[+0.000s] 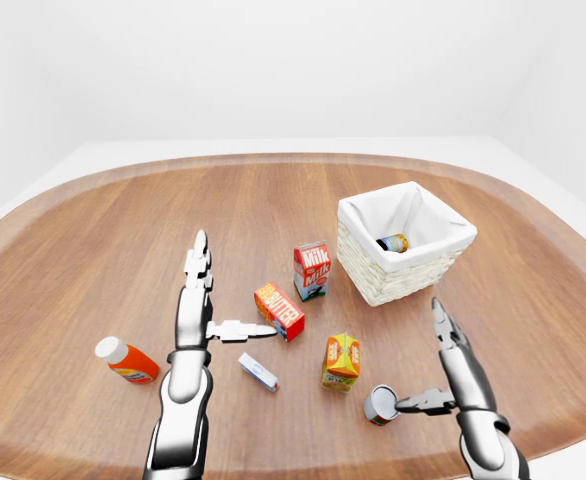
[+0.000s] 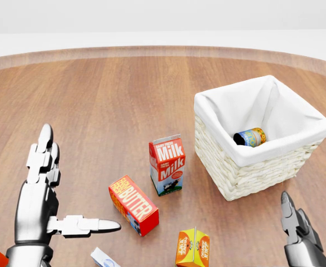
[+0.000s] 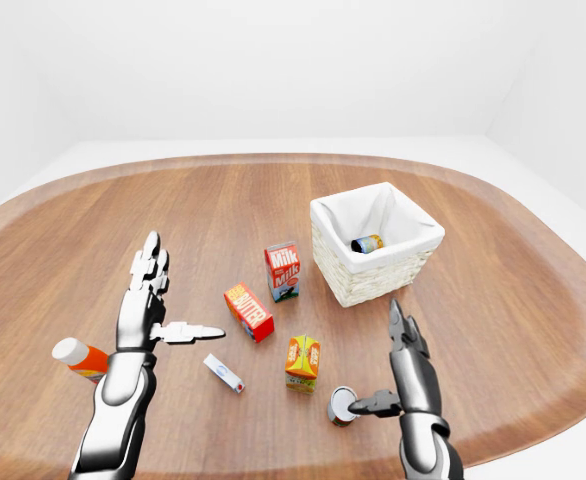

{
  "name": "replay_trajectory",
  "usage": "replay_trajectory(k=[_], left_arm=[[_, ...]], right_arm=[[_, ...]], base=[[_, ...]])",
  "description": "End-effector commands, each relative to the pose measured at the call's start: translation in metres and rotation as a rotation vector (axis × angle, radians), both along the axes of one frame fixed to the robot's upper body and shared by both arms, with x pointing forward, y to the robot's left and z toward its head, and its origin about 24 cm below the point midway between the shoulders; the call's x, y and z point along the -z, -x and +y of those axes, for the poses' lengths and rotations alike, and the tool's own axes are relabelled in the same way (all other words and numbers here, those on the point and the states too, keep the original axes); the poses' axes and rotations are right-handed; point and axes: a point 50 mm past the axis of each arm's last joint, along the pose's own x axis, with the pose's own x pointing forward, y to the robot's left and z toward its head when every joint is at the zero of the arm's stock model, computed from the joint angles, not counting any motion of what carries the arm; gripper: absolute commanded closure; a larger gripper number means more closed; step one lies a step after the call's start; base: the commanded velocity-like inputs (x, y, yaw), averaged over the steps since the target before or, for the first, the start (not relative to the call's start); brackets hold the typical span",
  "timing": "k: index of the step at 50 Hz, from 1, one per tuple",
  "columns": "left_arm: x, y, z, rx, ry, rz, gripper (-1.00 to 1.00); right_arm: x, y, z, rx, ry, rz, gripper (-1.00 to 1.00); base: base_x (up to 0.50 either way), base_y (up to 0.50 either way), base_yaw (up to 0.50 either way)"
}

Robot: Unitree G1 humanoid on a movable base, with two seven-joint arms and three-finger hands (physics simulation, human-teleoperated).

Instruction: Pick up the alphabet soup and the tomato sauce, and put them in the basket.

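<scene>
Tabletop (image 1: 93, 230): a wide oval wooden surface with a raised rim, carrying everything in the scene.
Basket (image 2: 246, 181): a white woven basket with a white cloth lining, standing at the right in the head view.
Can in basket (image 2: 250, 137): a small can with a blue and yellow label lies on its side on the basket's lining; which of the two task cans it is cannot be read.
Can on tabletop (image 1: 380, 405): a second small can stands upright near the tabletop's near edge, below the basket in the left-eye view, its pale end facing the camera; its label is too small to read.
Right hand (image 1: 443, 375): spread open, fingers pointing up and away, thumb reaching left so its tip is at or just touching the can on the tabletop; it grips nothing.
Left hand (image 1: 201, 300): open and flat, fingers stretched away, thumb pointing right toward the butter box; it has hold of nothing.
Milk carton (image 2: 167, 165): upright, just left of the basket.
Butter box (image 2: 133, 204): orange-red, lying near and left of the milk carton.
Juice carton (image 1: 341, 361): orange, upright, just left of the can on the tabletop.
Small white box (image 1: 258, 372): lies flat between the left hand and the juice carton.
Orange bottle (image 1: 126, 360): white-capped, lying on its side at the far left.
</scene>
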Motion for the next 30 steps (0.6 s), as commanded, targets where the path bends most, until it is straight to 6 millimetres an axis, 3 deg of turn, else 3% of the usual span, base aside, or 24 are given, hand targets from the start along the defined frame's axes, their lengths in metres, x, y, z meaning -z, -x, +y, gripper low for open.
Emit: replay_trajectory(k=[1,11,30], left_arm=[[-0.001,0.001,0.001,-0.001,0.002,-0.006,-1.00],[-0.001,0.001,0.000,0.000,0.000,-0.003,-1.00],[-0.003,0.002,-0.001,0.004,-0.004,-0.011,-1.00]], right_arm=[[0.017,0.007,0.002,0.021,0.069,0.055,-1.00],[0.031,0.011,0.001,0.038,0.134,0.090,-1.00],[0.035,0.016,0.008,0.012,0.159,0.099,-1.00]], base=[[0.00,0.00,0.00],[0.00,0.00,0.00],[0.00,0.00,0.00]])
